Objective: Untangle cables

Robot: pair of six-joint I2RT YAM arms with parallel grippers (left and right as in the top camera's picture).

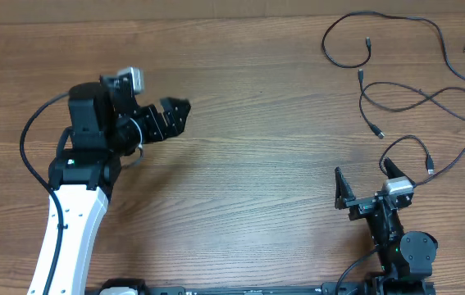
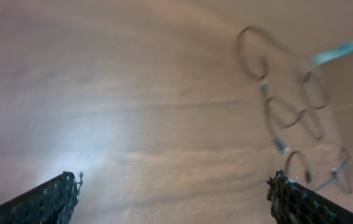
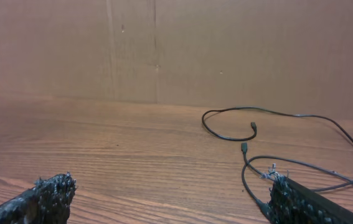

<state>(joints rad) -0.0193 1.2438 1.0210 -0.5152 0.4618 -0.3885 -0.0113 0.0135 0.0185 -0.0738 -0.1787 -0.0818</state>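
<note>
Several thin black cables (image 1: 426, 99) lie as loose strands at 1 to 3 o'clock on the wooden tabletop (image 1: 257, 180), looping and crossing each other, nothing gripping them. Overhead view only: shows both arms at once. Left tool (image 1: 179, 119) at 10 o'clock, pointing toward 3 o'clock, well apart from the cables. Right tool (image 1: 367, 182) at 4 o'clock, near the lowest strand, not touching as far as I can tell.

Both tools released, jaws wide, nothing between them.

Left wrist view: blurred. Two dark fingertips (image 2: 58, 196) low in frame at 7 and 5 o'clock, bare wood between. Cables show only as faint smeared loops at 2 to 4 o'clock, no detail readable. Bright glare patch on the wood at 8 o'clock, not seen from overhead.

Right wrist view: sharp. Low angle along the tabletop, a cardboard wall (image 3: 164, 50) standing behind it at 12 o'clock, which the other views don't give clearly. Two small plug ends (image 3: 253, 129) close to each other at 3 o'clock, one on a curled loop, one on a strand running down beside the right-hand finger at 5 o'clock. Contact there unclear.
</note>
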